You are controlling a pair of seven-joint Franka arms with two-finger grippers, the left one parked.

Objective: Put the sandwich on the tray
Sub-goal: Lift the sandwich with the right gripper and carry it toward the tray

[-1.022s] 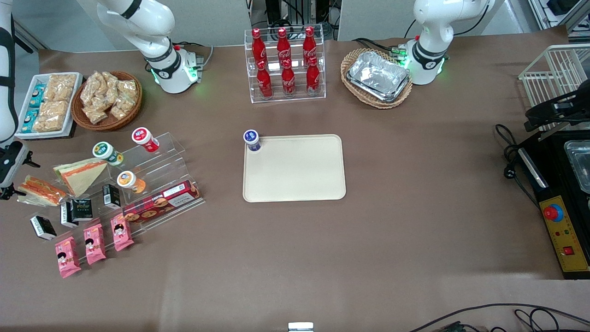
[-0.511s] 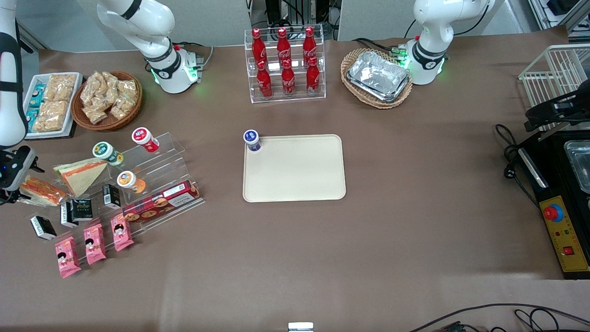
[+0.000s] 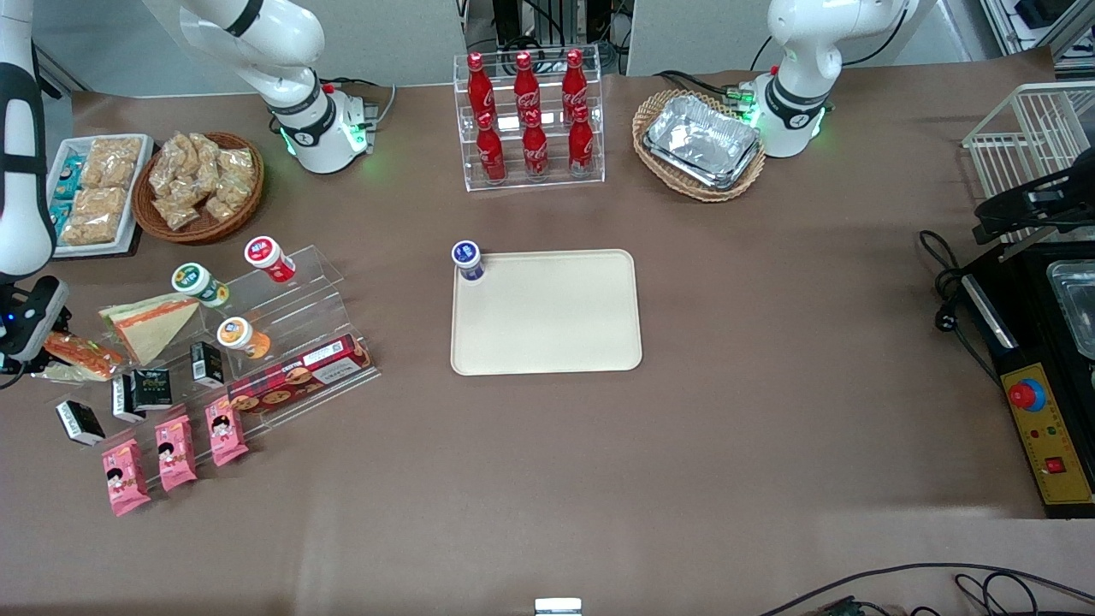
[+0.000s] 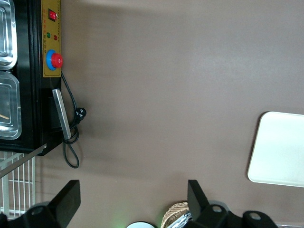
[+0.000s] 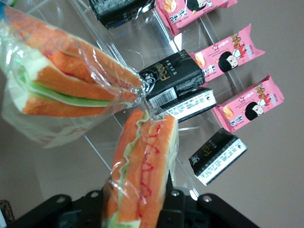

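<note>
sandwich (image 5: 142,166): glossy clear wrap (crinkled) | tray (image 3: 547,312): matt, smooth | table (image 3: 770,385): matt brown

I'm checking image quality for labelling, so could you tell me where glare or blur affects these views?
Front view: even light; the gripper at the sandwich is cut by the frame edge. Right wrist view: wrap glare on the sandwich, which looks soft. Left wrist view: the tray looks washed out.

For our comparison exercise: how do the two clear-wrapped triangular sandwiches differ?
The nearer sandwich lies up on the acrylic stand, right under the gripper; the farther sandwich leans on the acrylic stand, untouched. The nearer shows its filling edge, the farther its pale bread face. Both are orange-filled wedges.
</note>
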